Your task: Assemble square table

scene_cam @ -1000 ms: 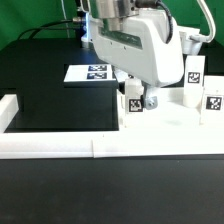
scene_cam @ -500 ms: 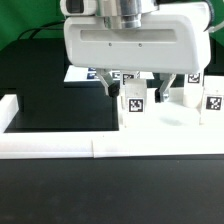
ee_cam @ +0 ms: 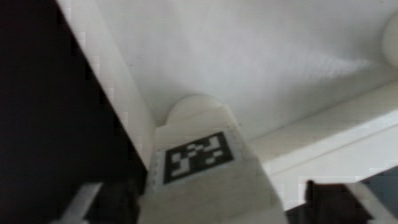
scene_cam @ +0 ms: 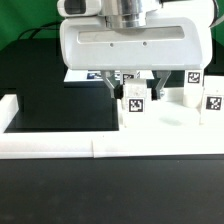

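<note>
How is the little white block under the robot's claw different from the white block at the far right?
The short white tagged leg under the gripper stands between the gripper's open fingers; the white tagged leg at the exterior view's right edge stands alone, untouched. The first sits nearer the black area. Both are upright, white, with black-and-white tags.

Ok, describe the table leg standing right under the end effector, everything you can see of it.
The table leg is a short blocky white piece, plastic by its look, standing upright on the white tabletop panel. It bears a black-and-white square tag on the face toward the exterior camera; the wrist view shows another tagged face. The end effector hangs directly above it, open, one finger on each side, apparently not touching. Two more legs stand toward the exterior view's right.
</note>
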Robot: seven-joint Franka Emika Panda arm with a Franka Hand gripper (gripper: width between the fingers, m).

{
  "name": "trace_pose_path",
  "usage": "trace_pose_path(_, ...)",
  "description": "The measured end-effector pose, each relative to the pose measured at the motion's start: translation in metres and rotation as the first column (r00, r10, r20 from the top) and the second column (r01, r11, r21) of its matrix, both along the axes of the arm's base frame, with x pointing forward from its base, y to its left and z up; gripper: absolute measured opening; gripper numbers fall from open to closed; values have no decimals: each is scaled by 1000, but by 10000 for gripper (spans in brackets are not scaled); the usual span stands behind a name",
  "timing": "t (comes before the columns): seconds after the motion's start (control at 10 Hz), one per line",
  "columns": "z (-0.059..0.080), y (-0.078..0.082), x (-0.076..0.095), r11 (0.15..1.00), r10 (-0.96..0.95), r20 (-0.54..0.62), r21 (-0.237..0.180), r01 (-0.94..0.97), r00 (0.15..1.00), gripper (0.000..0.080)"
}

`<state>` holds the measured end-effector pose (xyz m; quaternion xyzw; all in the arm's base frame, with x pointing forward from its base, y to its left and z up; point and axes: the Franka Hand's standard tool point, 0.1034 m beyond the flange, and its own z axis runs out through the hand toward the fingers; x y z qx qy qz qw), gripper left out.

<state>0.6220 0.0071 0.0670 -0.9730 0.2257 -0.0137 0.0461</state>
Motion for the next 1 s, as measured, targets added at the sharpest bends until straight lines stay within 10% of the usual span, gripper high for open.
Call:
trace_pose_path(0.1, 0, -3, -1, 999, -41, -5, -3, 41, 999, 313)
trace_pose_path(1.0, 1, -19, -14, 919, -394, -80, -57, 390, 916, 329)
